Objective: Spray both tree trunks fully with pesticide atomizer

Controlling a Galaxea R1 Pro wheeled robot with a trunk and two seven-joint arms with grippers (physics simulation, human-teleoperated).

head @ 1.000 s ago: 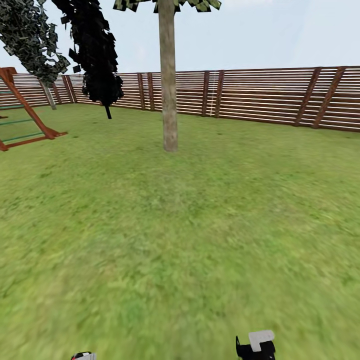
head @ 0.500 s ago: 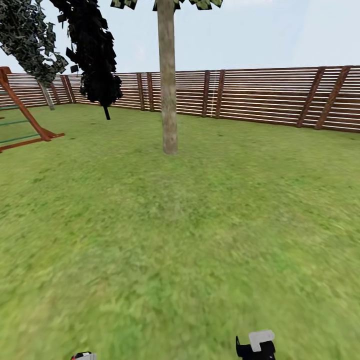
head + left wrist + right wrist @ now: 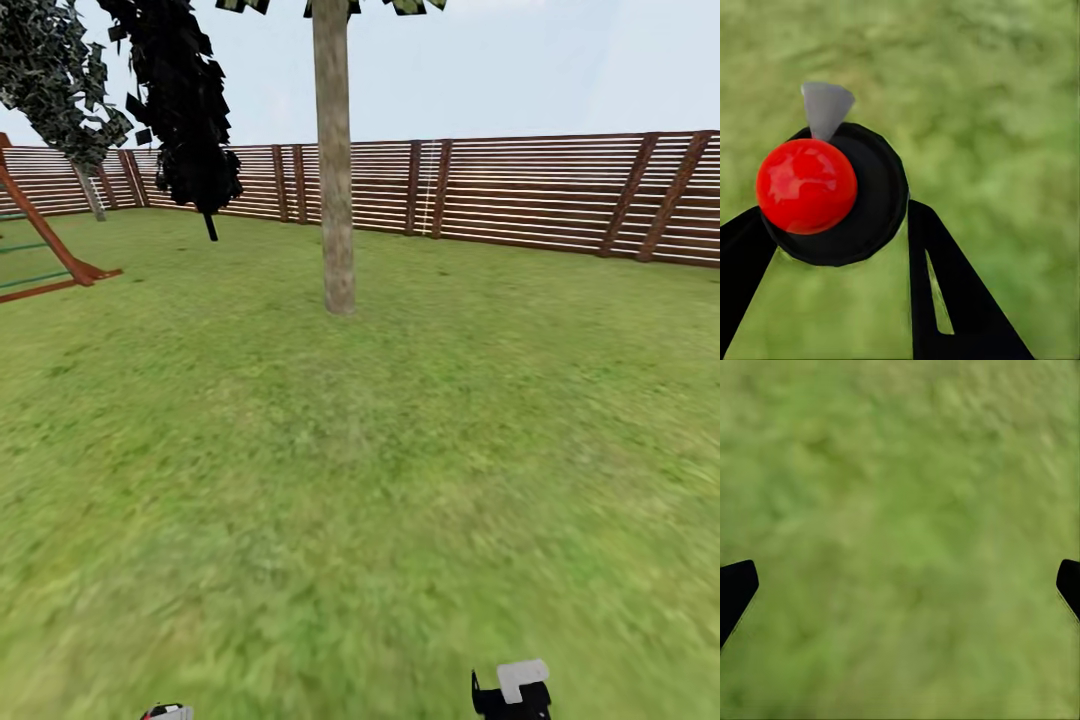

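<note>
Left wrist view showed the left gripper (image 3: 840, 247) clamped around the atomizer (image 3: 832, 191), red cap up, over grass (image 3: 1005, 112). It looked rigid, light and smooth-sided, so slippery; the body was the best hold. Right gripper (image 3: 900, 585) gaped empty. Trunk (image 3: 335, 200) stood ahead.

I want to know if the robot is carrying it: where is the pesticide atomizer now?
The pesticide atomizer is in the left wrist view, between the two fingers of the left claw, above the grass.
</note>
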